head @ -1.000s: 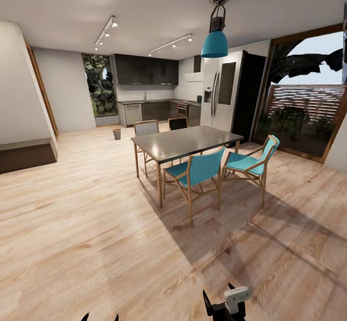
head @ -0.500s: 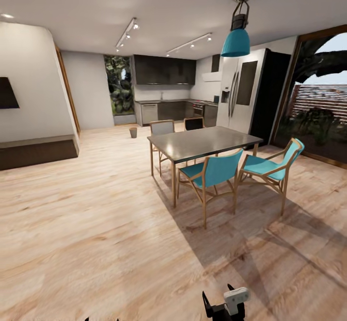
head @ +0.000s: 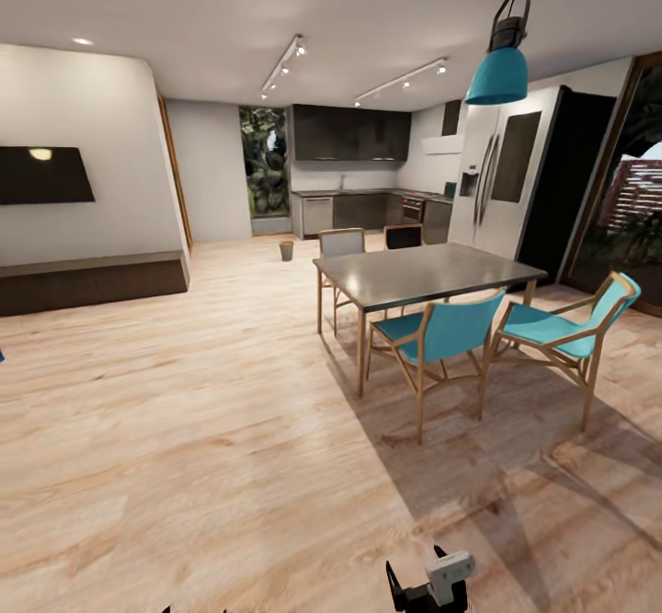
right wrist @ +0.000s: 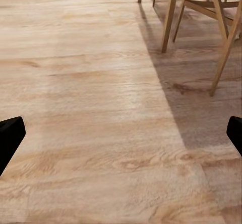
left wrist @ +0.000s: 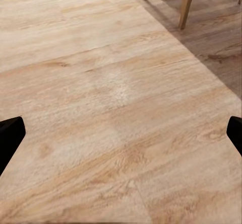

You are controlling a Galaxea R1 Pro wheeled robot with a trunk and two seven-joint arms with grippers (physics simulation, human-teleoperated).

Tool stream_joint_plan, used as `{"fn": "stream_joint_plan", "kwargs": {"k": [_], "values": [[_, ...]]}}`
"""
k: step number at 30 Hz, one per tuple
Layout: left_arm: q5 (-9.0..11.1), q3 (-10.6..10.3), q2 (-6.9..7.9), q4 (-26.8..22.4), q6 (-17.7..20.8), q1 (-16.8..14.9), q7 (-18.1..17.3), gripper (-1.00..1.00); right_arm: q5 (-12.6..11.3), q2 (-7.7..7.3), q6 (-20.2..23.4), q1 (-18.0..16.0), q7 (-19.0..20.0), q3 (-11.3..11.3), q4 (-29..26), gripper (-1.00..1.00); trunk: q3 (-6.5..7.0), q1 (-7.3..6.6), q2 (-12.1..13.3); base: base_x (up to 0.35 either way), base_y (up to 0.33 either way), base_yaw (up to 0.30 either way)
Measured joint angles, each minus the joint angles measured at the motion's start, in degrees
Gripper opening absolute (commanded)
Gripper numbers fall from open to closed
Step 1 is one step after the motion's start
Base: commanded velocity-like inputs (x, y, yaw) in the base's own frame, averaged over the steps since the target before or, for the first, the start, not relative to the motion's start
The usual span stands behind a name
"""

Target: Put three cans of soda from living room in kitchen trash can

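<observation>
The tash can (head: 286,250) is a small pale bin standing on the wood floor far ahead, in front of the kitchen with its dark cabinets (head: 351,133) and steel fridge (head: 501,181). One of the three can of soda just peeks in, blue, at the far left edge of the head view; the others are out of view. My right gripper (head: 418,578) hangs low at the bottom of the head view. In the right wrist view the right gripper (right wrist: 121,136) is open over bare floor with nothing between its fingers. My left gripper (left wrist: 121,136) is also open above floorboards, and the tips of the left gripper (head: 195,610) peek in at the head view's lower edge.
A dark dining table (head: 425,273) with teal chairs (head: 441,337) stands ahead to the right under a teal pendant lamp (head: 501,75). On the left wall hangs a black TV (head: 41,175) above a long dark bench (head: 92,282). Wood floor (head: 211,392) stretches toward the kitchen.
The camera has turned left, so the whole scene has shifted right and the TV wall has come into view. Both grippers hold the same pose, open.
</observation>
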Motion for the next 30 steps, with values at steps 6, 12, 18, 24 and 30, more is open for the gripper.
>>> {"fn": "stream_joint_plan", "kwargs": {"k": [6,12,18,24,30], "values": [[0.04,-0.01,0.00,0.01,0.00,-0.02,0.00,1.00,0.70,0.00,0.00,-0.02,0.01,-0.08,0.12,1.00,-0.01,0.00,0.00,0.000,0.000,0.237],[-0.01,-0.02,0.00,0.01,0.00,-0.04,0.00,1.00,0.88,0.00,0.00,-0.03,0.02,-0.10,0.15,1.00,-0.01,0.00,0.00,0.000,0.000,0.229],[-0.07,-0.03,0.00,0.02,0.00,-0.04,0.00,1.00,0.90,0.00,0.00,-0.02,0.02,-0.05,0.16,1.00,-0.02,0.00,0.00,0.000,0.000,0.232],[-0.10,-0.04,0.00,0.06,0.00,-0.04,0.00,1.00,0.90,0.03,0.00,-0.02,0.02,-0.03,0.19,1.00,-0.18,0.00,0.00,0.000,0.000,0.161],[-0.11,-0.04,0.00,0.09,0.00,-0.06,-0.01,1.00,0.90,0.02,0.00,0.01,0.02,0.03,0.20,1.00,-0.28,0.00,0.00,0.000,0.000,0.040]]}}
